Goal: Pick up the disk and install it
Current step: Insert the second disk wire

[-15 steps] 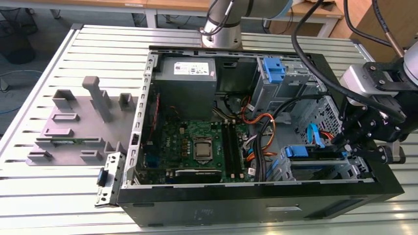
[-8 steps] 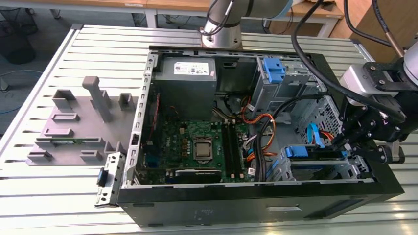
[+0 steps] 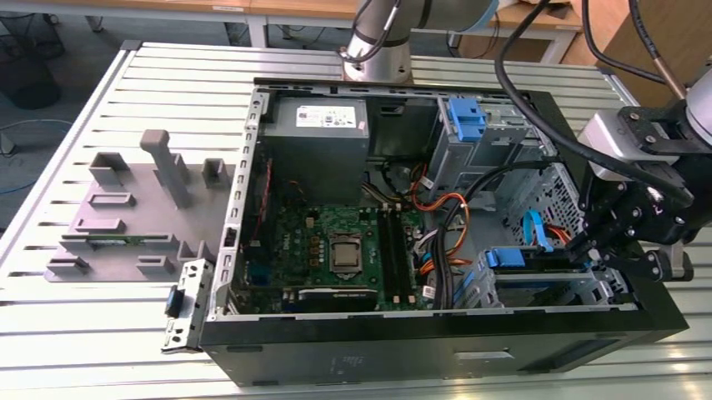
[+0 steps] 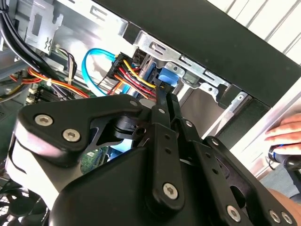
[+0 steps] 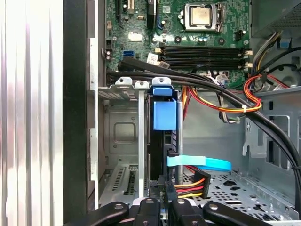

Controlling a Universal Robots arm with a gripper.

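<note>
The fingers (image 5: pixel 162 200) stand close together at the rear edge of the disk (image 5: pixel 164 113), though I cannot tell whether they grip it. The disk sits on edge in the drive cage (image 5: pixel 129 84), seemingly seated or nearly so. Cables (image 5: pixel 211 101) and the case wall (image 5: pixel 80 117) crowd close.

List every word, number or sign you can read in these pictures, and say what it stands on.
Nothing can be read for certain.
White label on the power supply: too small to read.
Print on the motherboard: too small to read.
Marking on the computer case: too small to read.
</note>
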